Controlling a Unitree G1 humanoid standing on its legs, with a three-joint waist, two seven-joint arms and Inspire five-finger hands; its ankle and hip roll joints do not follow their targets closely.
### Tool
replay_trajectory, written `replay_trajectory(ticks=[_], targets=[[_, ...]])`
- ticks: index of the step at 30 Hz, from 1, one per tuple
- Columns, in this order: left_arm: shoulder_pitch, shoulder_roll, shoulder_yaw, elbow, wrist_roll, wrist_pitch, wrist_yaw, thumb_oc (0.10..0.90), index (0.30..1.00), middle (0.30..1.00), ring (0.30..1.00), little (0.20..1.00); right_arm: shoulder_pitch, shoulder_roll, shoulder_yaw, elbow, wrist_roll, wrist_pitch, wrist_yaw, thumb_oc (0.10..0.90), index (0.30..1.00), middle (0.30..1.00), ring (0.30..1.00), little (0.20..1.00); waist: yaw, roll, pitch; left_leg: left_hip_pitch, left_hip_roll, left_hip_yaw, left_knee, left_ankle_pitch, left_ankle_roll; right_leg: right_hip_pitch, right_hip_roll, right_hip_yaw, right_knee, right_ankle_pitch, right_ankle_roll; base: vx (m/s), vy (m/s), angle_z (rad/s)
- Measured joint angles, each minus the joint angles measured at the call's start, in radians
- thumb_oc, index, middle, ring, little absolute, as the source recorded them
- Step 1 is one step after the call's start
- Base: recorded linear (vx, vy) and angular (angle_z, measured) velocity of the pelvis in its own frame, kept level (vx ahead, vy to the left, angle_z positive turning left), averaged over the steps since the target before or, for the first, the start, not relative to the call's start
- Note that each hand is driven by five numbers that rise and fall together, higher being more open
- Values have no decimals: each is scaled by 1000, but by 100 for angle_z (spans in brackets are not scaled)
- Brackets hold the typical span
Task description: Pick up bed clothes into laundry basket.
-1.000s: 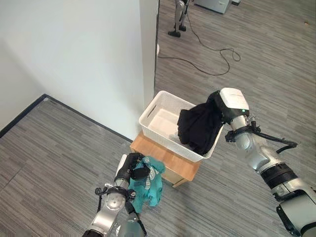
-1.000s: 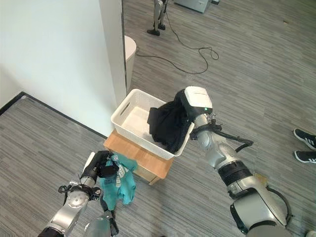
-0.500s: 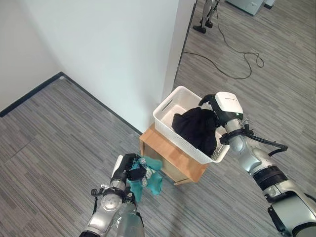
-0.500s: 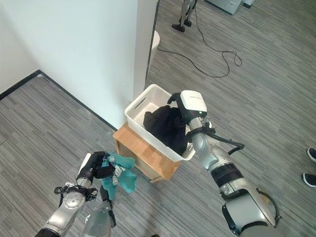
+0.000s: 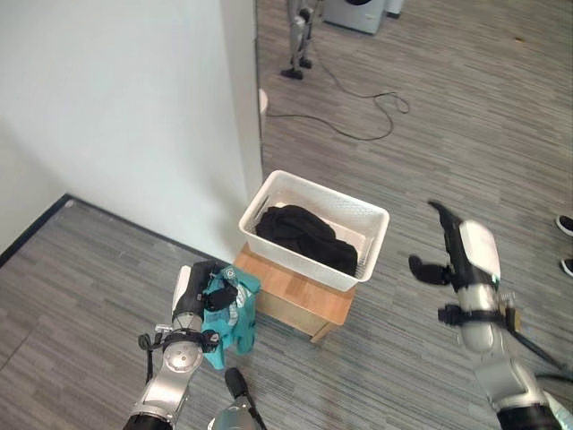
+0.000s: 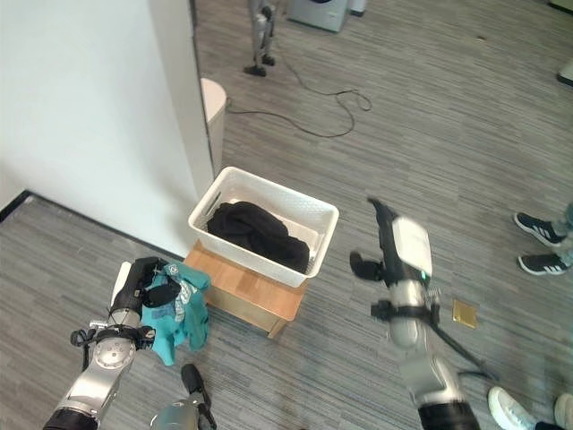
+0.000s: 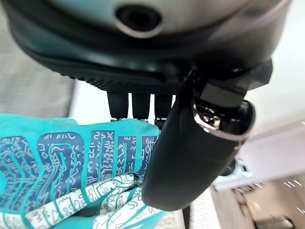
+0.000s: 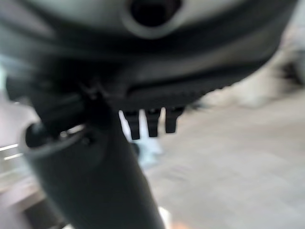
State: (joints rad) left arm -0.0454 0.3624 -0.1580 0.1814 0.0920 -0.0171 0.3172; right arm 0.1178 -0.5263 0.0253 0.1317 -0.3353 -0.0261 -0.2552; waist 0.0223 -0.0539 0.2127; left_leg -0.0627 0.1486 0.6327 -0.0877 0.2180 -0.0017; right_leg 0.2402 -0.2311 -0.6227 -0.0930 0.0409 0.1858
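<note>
One white basket (image 5: 315, 211) tops wooden stand (image 5: 300, 294), grey floor (image 5: 421, 107).

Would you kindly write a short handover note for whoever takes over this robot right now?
Left hand: shut on the teal patterned cloth, held beside the low wooden stand.
Right hand: open, empty, in the air to the right of the basket.
Done: black garment lies inside the white plastic laundry basket, which sits on the stand.
Left: carry the teal cloth over the rim and drop it in.
</note>
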Motion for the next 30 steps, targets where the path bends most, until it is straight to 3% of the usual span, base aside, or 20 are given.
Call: replay_trajectory(ticks=[3,4,5,6,7,11,15,22,30], targets=[[-53,29,-1,-95,79,0,1,400,300,300,300,300,82,6,71,171,84,-52,88,800,900,900,900,900,-7,9,-9,0,-5,9,0,4,-5,-3,-3,6,0,-18,6,-14,-8,-11],[-99,46,-4,-150,119,-5,2,400,300,300,300,300,107,22,124,329,94,-32,133,800,900,900,900,900,-13,20,-16,2,-5,9,0,5,-5,-5,-3,12,0,-18,6,-39,-27,-8],[-125,60,-4,-177,137,-4,2,400,300,300,300,300,103,52,127,448,95,-43,140,800,900,900,900,900,-14,23,-18,4,-4,9,0,6,-6,-4,-2,13,0,-18,6,-31,-32,-1],[-185,104,-3,-236,174,-4,1,400,300,300,300,300,66,139,105,714,108,-26,138,800,900,900,900,900,-14,29,-23,8,-4,8,0,6,-6,1,-2,14,0,-19,6,0,0,0],[-228,120,0,-259,192,-7,3,400,300,300,300,300,66,166,107,829,117,-6,142,800,900,900,900,900,-9,38,-28,7,-8,6,0,6,-7,6,-4,12,0,-19,6,-14,-23,8],[-443,125,29,-282,270,-31,70,400,300,300,300,300,155,235,184,1016,123,32,198,800,900,900,900,900,-18,59,-56,12,-15,-11,0,6,-6,18,-7,2,0,-20,8,-11,-13,10],[-550,126,-5,-272,307,-50,89,400,300,300,300,300,149,247,203,1077,124,15,220,800,900,900,900,900,-47,48,-83,15,-15,-12,0,7,-8,20,-8,8,0,-29,18,0,0,0],[-559,95,-124,-238,310,-64,90,400,300,300,300,300,93,227,202,1078,128,15,207,800,900,900,900,900,-63,50,-130,16,-13,-15,0,8,-9,23,-5,12,0,-38,23,0,0,0],[-612,97,-234,35,301,-44,89,400,300,300,300,300,35,224,204,1062,148,16,180,800,900,900,900,900,-120,51,-143,20,-11,13,0,7,-9,5,-13,42,7,-38,22,24,-3,-10]])
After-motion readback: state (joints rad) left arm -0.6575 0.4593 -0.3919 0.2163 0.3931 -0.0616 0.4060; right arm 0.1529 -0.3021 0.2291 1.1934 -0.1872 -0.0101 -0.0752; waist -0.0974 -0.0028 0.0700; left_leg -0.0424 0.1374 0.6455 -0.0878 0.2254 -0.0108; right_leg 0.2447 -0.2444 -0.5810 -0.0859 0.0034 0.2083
